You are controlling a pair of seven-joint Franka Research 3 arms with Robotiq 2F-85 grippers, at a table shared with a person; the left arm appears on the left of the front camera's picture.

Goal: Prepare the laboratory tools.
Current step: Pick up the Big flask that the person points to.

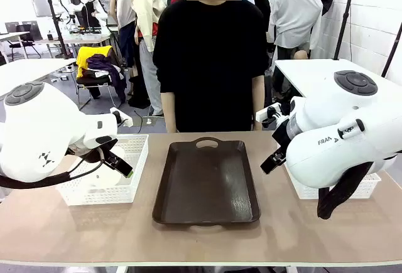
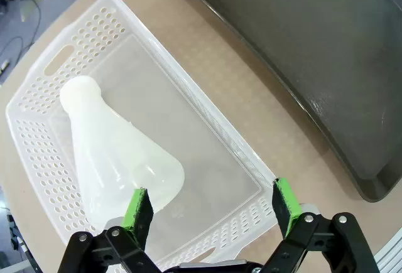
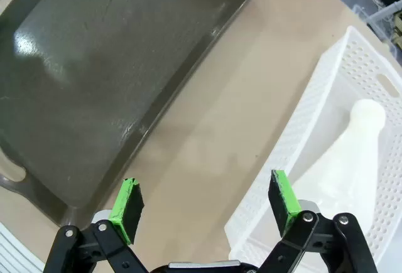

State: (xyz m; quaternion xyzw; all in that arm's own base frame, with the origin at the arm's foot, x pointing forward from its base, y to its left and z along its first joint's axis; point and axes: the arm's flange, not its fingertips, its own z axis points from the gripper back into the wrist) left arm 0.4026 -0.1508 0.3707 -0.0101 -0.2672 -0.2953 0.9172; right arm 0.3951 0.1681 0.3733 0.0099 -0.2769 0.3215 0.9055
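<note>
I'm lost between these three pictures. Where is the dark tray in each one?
Front view: tray mid-picture on the table.
Left wrist view: tray top right, beside the left basket.
Right wrist view: tray top left, beside the right basket.
Shared landmark: the tan table strip along the tray's edge.

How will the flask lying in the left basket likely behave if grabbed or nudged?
Lying on its side, the conical flask would probably roll in an arc. Its smooth tapering wall looks slippery; grips might slide toward the neck.
</note>
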